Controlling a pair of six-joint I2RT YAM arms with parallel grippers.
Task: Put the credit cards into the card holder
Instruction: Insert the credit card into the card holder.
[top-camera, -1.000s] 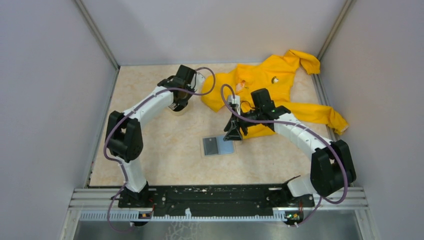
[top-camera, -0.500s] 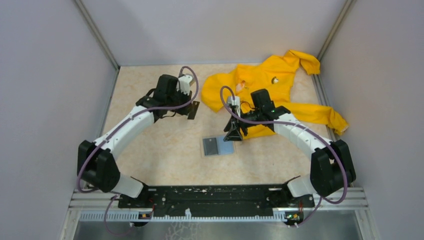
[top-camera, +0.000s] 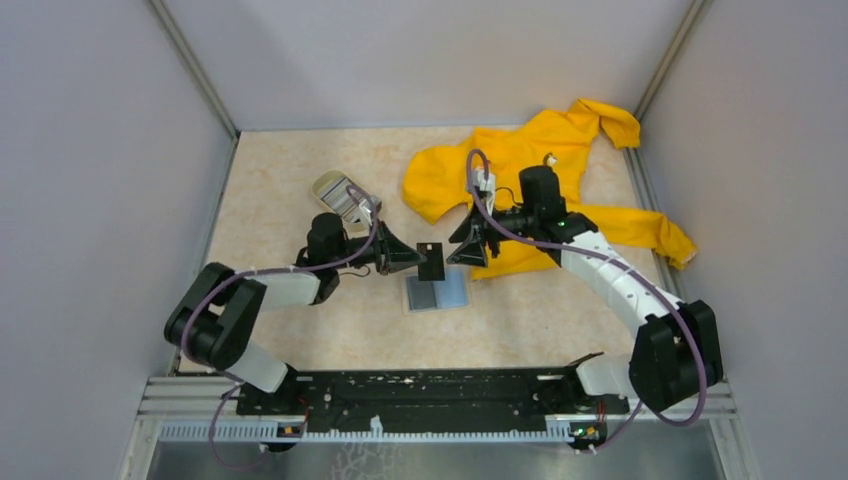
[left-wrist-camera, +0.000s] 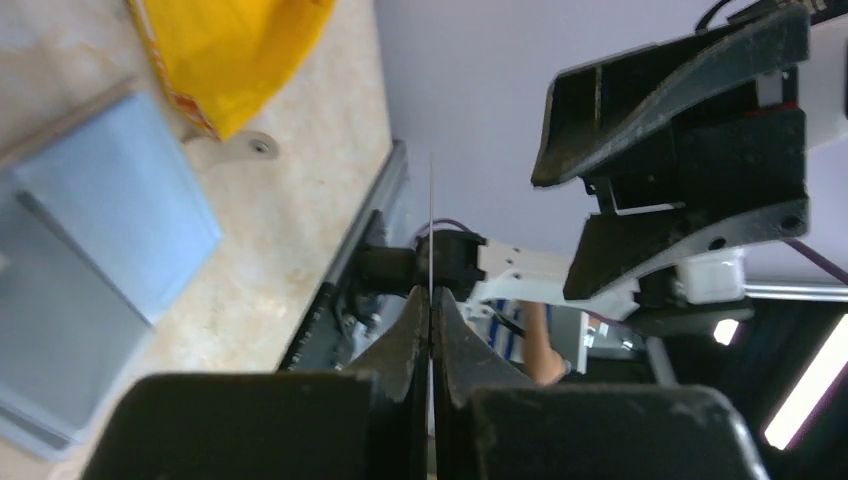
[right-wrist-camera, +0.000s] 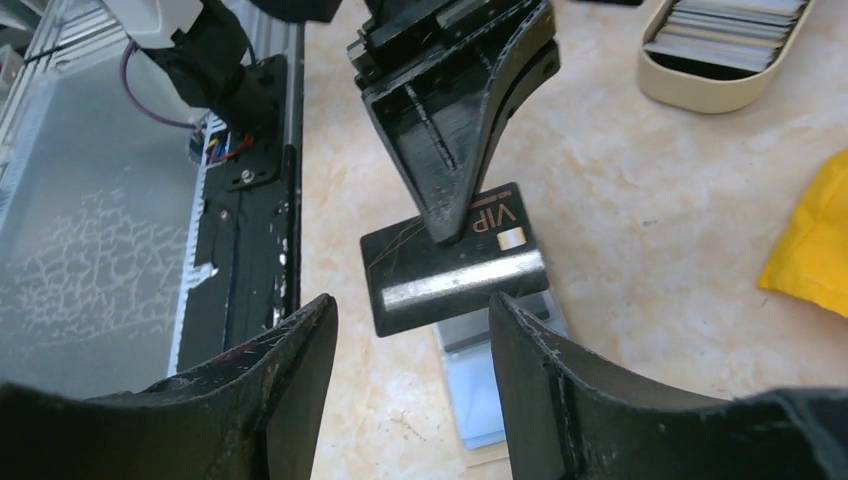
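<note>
A dark grey credit card (top-camera: 431, 260) marked VIP (right-wrist-camera: 455, 262) hangs in the air above the card holder (top-camera: 438, 293), a flat blue-grey sleeve lying on the table. My left gripper (top-camera: 416, 262) is shut on the card's far edge. In the left wrist view the card (left-wrist-camera: 431, 215) shows edge-on as a thin line between the closed fingertips of that gripper (left-wrist-camera: 431, 293). My right gripper (top-camera: 458, 246) faces the card from the right, open. Its fingers (right-wrist-camera: 300, 370) stand a little short of the card's near edge without touching it. The holder (right-wrist-camera: 490, 390) lies below.
A beige oval tray (top-camera: 340, 192) with several more cards (right-wrist-camera: 725, 35) stands at the back left. A crumpled yellow garment (top-camera: 540, 160) covers the back right, behind the right arm. Grey walls close in the table on three sides.
My left arm swung from the beige tray at the back left to the middle, carrying the dark card. The right gripper rose, shifted back a little and turned towards the card.
</note>
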